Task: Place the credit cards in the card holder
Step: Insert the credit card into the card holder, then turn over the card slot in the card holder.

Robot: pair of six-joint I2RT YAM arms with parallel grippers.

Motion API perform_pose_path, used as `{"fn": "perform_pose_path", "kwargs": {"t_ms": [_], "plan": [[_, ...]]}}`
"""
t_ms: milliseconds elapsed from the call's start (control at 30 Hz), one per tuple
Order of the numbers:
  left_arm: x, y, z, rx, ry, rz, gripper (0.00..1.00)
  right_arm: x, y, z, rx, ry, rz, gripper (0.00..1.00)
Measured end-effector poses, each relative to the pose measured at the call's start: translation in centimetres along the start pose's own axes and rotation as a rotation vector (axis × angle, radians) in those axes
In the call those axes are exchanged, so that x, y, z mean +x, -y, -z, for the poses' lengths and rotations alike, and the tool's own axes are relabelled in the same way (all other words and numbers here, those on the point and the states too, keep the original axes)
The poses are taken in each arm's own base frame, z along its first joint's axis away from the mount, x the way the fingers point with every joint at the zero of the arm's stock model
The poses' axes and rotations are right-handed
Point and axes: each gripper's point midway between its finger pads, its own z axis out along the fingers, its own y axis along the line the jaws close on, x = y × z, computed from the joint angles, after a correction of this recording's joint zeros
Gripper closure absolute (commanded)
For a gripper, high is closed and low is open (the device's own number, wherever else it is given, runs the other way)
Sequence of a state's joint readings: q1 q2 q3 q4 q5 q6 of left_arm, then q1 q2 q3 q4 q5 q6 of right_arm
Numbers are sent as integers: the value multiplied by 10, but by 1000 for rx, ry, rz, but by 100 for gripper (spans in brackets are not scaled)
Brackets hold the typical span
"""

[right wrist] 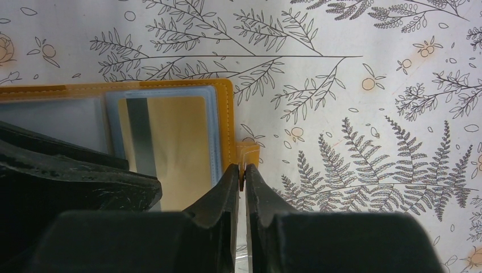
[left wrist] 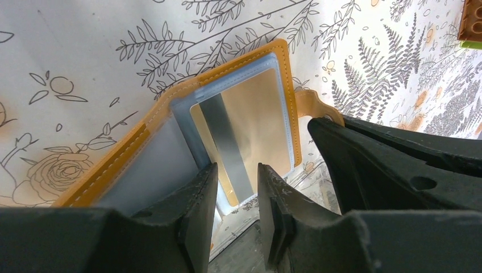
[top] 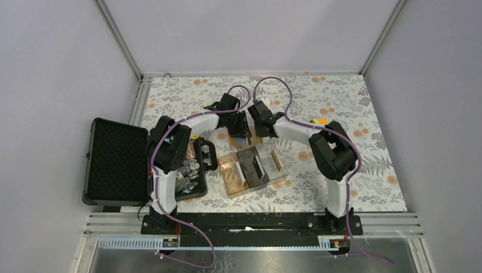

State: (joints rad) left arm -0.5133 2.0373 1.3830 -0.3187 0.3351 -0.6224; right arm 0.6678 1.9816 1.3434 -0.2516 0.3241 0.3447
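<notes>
The orange card holder [left wrist: 170,105] lies open on the floral cloth, also in the right wrist view [right wrist: 225,108]. A gold credit card [left wrist: 256,119] with a silver stripe sits inside its clear sleeve; it also shows in the right wrist view [right wrist: 176,142]. My left gripper [left wrist: 237,182] is open, its jaws a small gap apart over the sleeve's near edge, holding nothing. My right gripper [right wrist: 244,170] is shut on the holder's small orange closing tab [right wrist: 250,151] at its right edge. In the top view both grippers meet mid-table, the left [top: 241,132] and the right [top: 258,126], partly hiding the holder.
A clear plastic divided tray [top: 253,166] with upright cards stands just in front of the grippers. An open black hard case [top: 116,162] lies at the left, with colourful chips [top: 190,170] in its near half. An orange and green block [left wrist: 472,23] sits nearby.
</notes>
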Motion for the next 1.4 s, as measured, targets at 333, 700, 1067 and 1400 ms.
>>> {"fn": "perform_pose_path", "kwargs": {"t_ms": [333, 700, 1067, 1400], "plan": [[-2, 10, 7, 25, 13, -21, 54, 2, 1, 0, 3, -8, 3, 93], [-30, 38, 81, 22, 171, -146, 26, -6, 5, 21, 1, -1, 3, 90], [-29, -31, 95, -209, 138, -37, 19, -31, 1, 40, -25, 53, -12, 78], [-9, -53, 71, -254, 33, 2, 26, -31, -4, 44, -64, 30, -12, 41]]}}
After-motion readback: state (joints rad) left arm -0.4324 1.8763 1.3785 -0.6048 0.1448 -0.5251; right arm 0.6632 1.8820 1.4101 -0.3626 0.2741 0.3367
